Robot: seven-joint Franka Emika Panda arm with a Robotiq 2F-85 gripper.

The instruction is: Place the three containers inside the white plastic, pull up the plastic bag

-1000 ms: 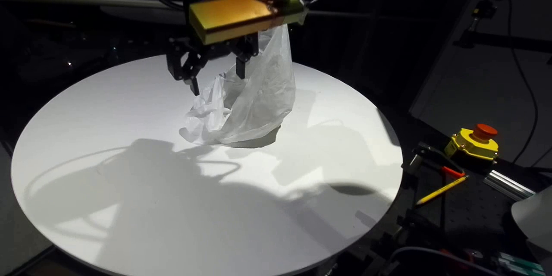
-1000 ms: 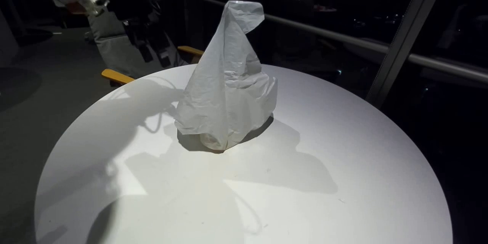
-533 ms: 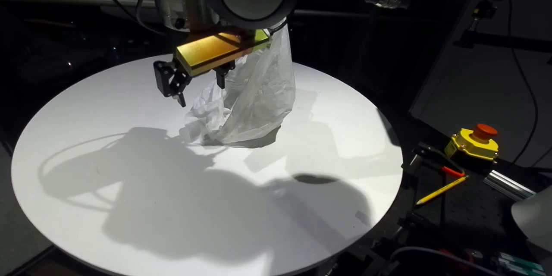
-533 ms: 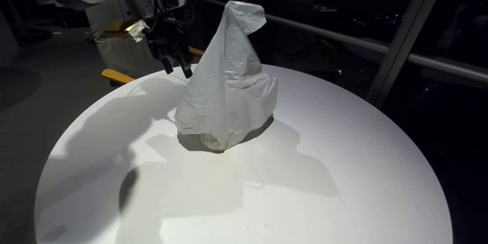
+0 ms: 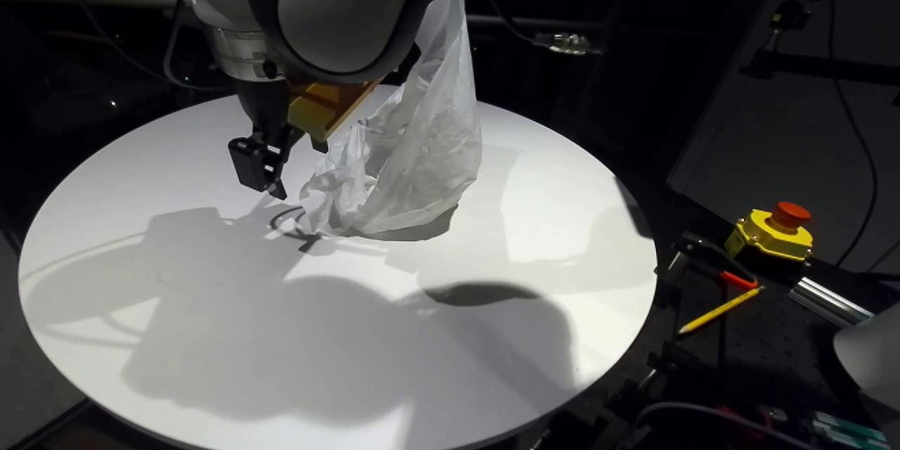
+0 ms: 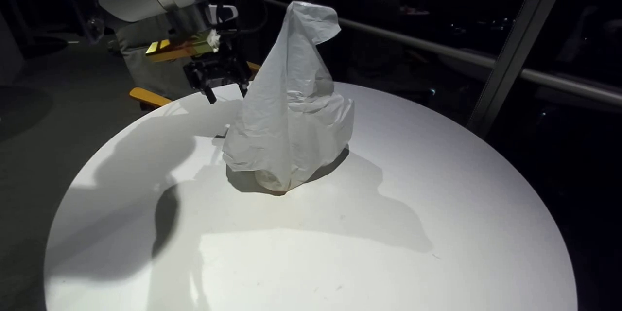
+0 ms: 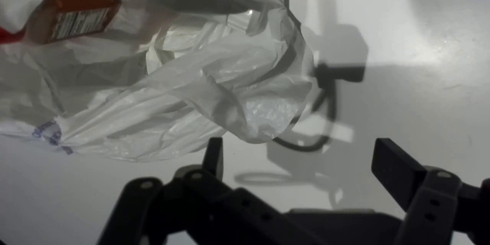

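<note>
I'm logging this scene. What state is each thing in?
Hand: open, holding nothing.
Plastic bag: standing on the table, mouth open, wrinkled.
Orange bottle: lying inside the bag, partly out of frame.
Pencil: lying down.
Red button: pressed or not, I cannot tell.

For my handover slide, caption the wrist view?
Open tool near the wrinkled white plastic bag, an orange bottle visible inside.

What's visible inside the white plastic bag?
Wrist view: an orange bottle with a red cap, cut off at the frame edge, inside the bag. A pale patch nearby is too unclear to name. Crumpled layers cover the rest.
</note>
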